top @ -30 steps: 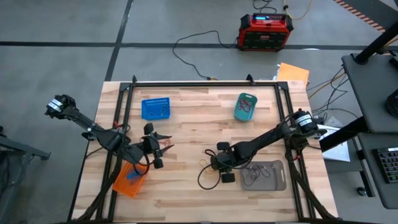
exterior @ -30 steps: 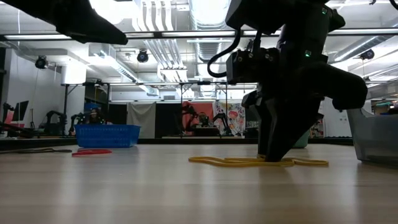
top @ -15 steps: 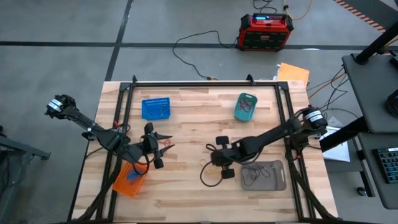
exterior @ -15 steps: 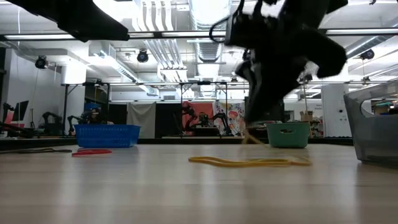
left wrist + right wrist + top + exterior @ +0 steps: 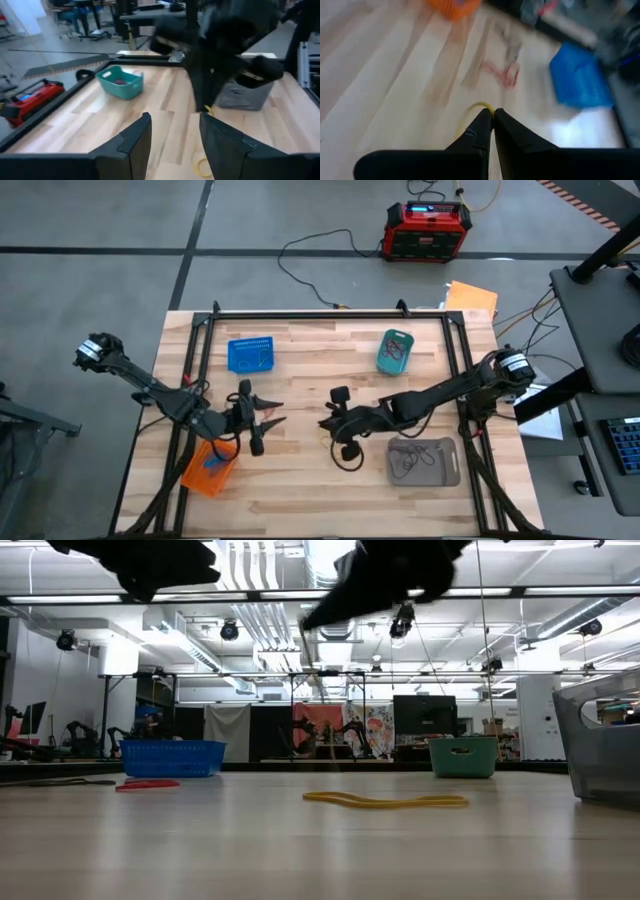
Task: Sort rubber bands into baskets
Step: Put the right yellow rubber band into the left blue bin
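My right gripper point(image 5: 491, 112) is shut on a yellow rubber band point(image 5: 480, 106) and stands above the table's middle point(image 5: 326, 424). Another yellow band point(image 5: 385, 801) lies flat on the table under it. My left gripper point(image 5: 262, 418) is open and empty at the table's left, next to red bands point(image 5: 267, 411). The blue basket point(image 5: 250, 354) and the teal basket point(image 5: 395, 351) stand at the far side. The orange basket point(image 5: 210, 468) and the grey basket point(image 5: 424, 461) stand at the near side. My right gripper pinches the yellow band between its two fingertips. Only a short arc of the band point(image 5: 481, 106) shows just past the tips. The fingers slant down toward the table's left. The gripper is well above the tabletop in the low view.
A black frame point(image 5: 330, 315) runs along the table's edges. A red-and-black box point(image 5: 427, 230) and cables lie on the floor beyond the far edge. Bare wood point(image 5: 310, 370) lies between the blue and teal baskets.
My right gripper has risen from the tabletop and gone toward the table's left, taking a yellow band up with it. The other yellow band has stayed flat on the table.
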